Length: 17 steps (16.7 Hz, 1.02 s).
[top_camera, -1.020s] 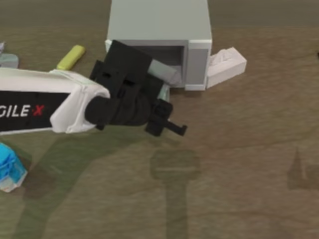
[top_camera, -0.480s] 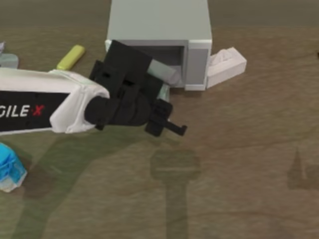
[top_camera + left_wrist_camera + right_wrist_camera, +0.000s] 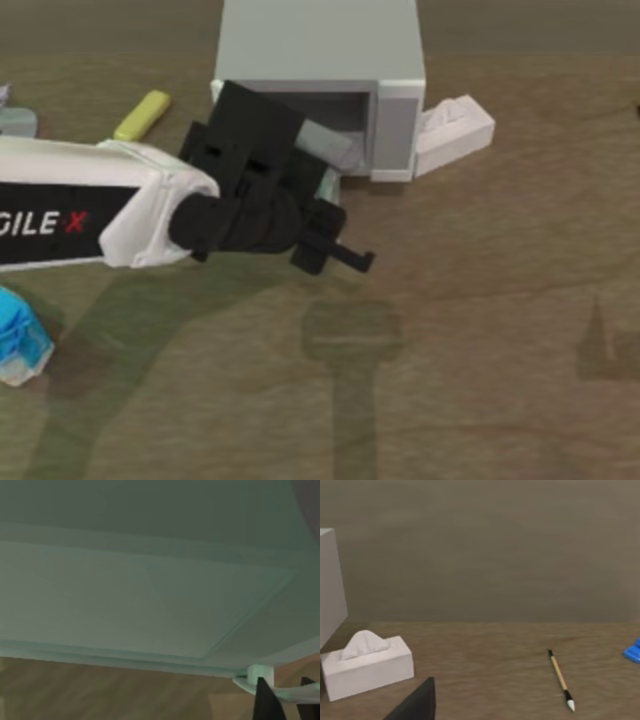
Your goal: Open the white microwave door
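**Left arm at the microwave door, door part open**

Your biggest item, the white microwave [image 3: 320, 60], sits at the table's [image 3: 480, 330] far edge, just left of centre. The microwave door [image 3: 328, 148] stands ajar, swung out toward the near side, with the dark cavity showing behind it. Your left arm reaches in from the left, its left gripper [image 3: 282, 700] right at the door's handle; in the left wrist view the dark fingertips [image 3: 263, 700] close narrowly around the white handle bar [image 3: 260, 672]. A tissue box [image 3: 455, 130] rests just beside the microwave's right side. Your right gripper's state cannot be told.
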Tool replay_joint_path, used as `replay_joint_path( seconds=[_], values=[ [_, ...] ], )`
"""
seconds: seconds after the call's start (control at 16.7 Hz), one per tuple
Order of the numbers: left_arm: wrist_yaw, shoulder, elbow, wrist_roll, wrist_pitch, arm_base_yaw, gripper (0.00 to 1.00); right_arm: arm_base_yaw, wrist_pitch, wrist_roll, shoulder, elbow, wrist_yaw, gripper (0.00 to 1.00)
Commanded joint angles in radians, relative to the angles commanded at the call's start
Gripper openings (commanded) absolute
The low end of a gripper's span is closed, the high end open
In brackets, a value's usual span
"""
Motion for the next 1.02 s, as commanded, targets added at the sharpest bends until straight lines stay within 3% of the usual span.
replay_joint_path(
  seconds=[1.02],
  values=[
    [0.047,-0.022,-0.027,0.054,0.001,0.023,0.00,0.000,0.000,0.000,0.000,0.000,0.000,1.00]
  ],
)
